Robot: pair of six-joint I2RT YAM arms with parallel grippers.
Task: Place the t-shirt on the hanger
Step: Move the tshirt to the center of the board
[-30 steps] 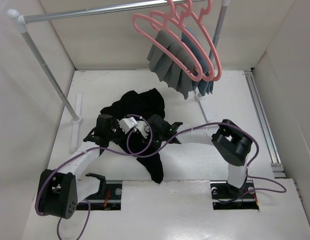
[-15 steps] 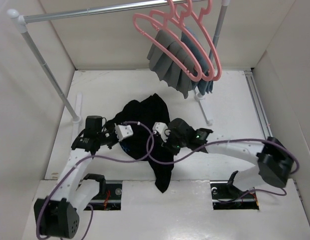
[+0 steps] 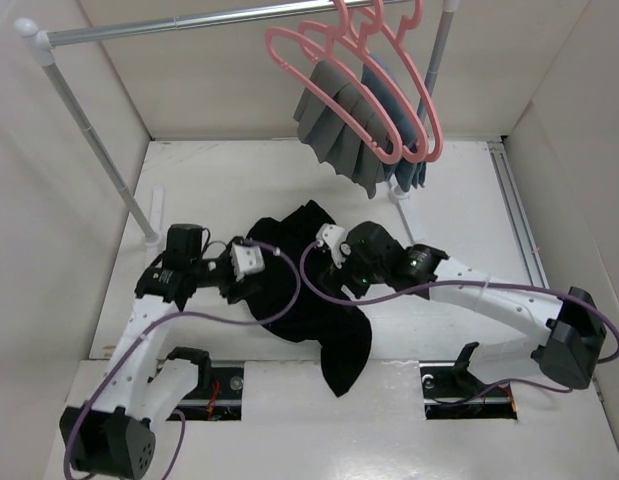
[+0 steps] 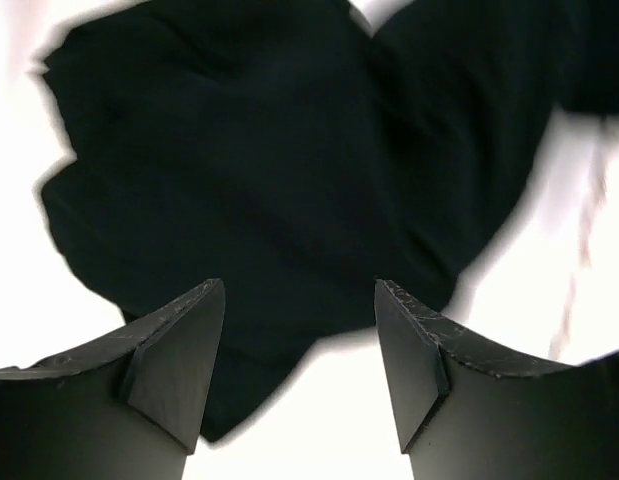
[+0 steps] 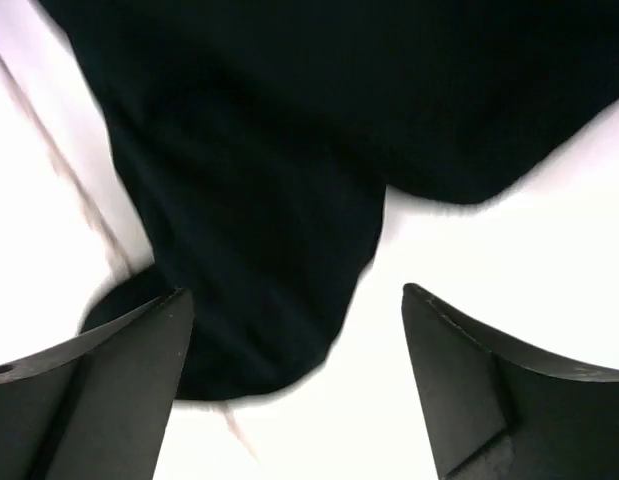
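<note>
Left gripper point(image 4: 299, 300) and right gripper point(image 5: 294, 300) are hovering, jaws apart and empty, over shirt point(image 3: 334, 335); best pinching one layer at opposite edges.

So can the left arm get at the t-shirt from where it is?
Probably yes: the left gripper hangs open right over the t-shirt, with nothing between them.

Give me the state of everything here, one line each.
t-shirt: crumpled on the table, not on the hanger.
hanger: bare, hooked on the rail.
left gripper: open above the t-shirt.
right gripper: open above the t-shirt.
grey cloth: hanging from the rail.
blue cloth: hanging, mostly hidden.
</note>
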